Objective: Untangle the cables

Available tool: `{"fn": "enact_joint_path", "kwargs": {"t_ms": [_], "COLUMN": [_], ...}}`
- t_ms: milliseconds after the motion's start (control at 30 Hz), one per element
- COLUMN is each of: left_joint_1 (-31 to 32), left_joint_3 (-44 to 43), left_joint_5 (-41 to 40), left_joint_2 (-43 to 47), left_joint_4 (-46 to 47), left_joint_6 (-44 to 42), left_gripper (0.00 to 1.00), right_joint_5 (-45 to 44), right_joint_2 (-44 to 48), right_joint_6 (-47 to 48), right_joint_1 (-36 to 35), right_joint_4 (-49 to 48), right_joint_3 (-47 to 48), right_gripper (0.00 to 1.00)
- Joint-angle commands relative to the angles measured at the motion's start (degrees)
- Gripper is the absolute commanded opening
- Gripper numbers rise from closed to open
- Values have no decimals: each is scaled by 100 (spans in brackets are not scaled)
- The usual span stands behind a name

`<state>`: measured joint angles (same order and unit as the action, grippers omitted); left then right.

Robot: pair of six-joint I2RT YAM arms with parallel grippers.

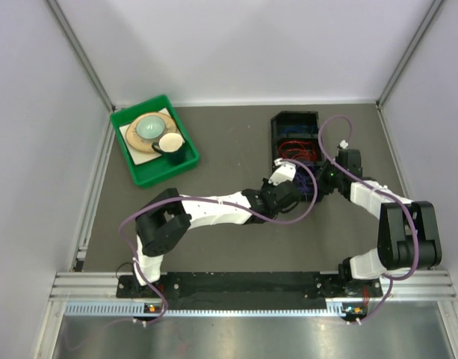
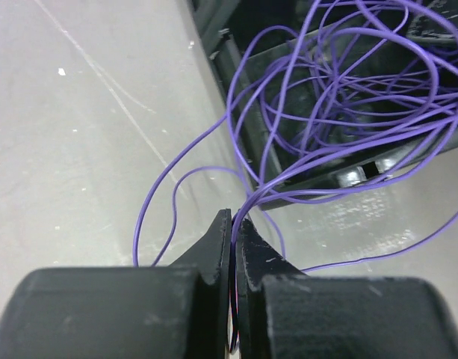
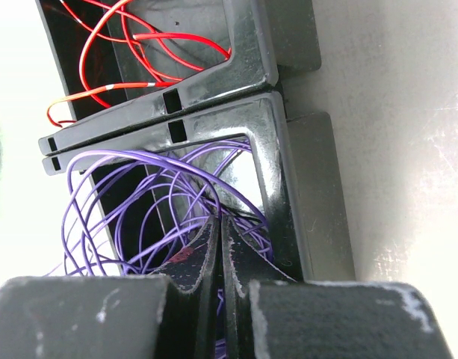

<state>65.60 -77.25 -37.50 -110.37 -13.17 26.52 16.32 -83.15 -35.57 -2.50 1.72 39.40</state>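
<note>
Bright even light, table [image 2: 79, 149] glaring pale, purple cables [image 2: 249, 196] sharp.

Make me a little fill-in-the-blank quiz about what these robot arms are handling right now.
1. The thin looping wire pinched between the left arm's fingers is ____ in colour.
2. In the right wrist view, the thin wires lying in the farther black plastic compartment are ____.
3. The plastic tray holding the dishes is ____.

Missing words: purple; red; green.
</note>
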Motion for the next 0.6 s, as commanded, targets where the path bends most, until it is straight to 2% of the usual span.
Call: {"fn": "enact_joint_path", "kwargs": {"t_ms": [0, 167, 400, 567], "left_joint_1": [-82, -127, -127, -170], "left_joint_3": [-9, -246, -1009, -1388], "left_joint_5": [-381, -574, 21, 426], "left_joint_2": [322, 384, 244, 156], "left_joint_4": [-124, -72, -1, 270], "left_joint_6": [-156, -384, -859, -903], "left_gripper": [0, 0, 0, 0], "right_joint_5": [47, 47, 12, 29], "right_joint_2": [115, 150, 317, 432], "right_joint_6": [6, 6, -37, -99], "right_joint_1": [-49, -40, -40, -40], "right_joint_4": [-31, -13, 57, 92], "right_joint_3": [147, 138, 156, 252], "right_gripper": [0, 0, 0, 0]}}
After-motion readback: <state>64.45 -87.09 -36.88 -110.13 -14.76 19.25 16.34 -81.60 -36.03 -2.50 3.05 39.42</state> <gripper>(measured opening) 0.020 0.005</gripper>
